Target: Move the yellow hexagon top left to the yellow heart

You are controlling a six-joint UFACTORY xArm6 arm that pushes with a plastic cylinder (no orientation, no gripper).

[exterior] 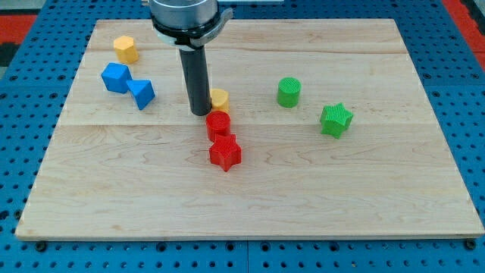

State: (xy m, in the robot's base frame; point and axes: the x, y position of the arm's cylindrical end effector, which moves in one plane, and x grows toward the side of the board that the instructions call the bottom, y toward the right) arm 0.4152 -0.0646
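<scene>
The yellow hexagon (126, 49) sits near the board's top left corner. The yellow heart (220, 98) lies near the middle of the board, partly hidden behind the rod. My tip (200, 113) rests on the board just left of the yellow heart and almost touching it. The hexagon is far to the upper left of my tip.
A red round block (218, 124) and a red star (225, 152) lie just below the heart. Two blue blocks (116, 77) (141, 93) lie below the hexagon. A green cylinder (289, 92) and a green star (336, 120) lie on the right. The wooden board (379, 189) rests on a blue pegboard.
</scene>
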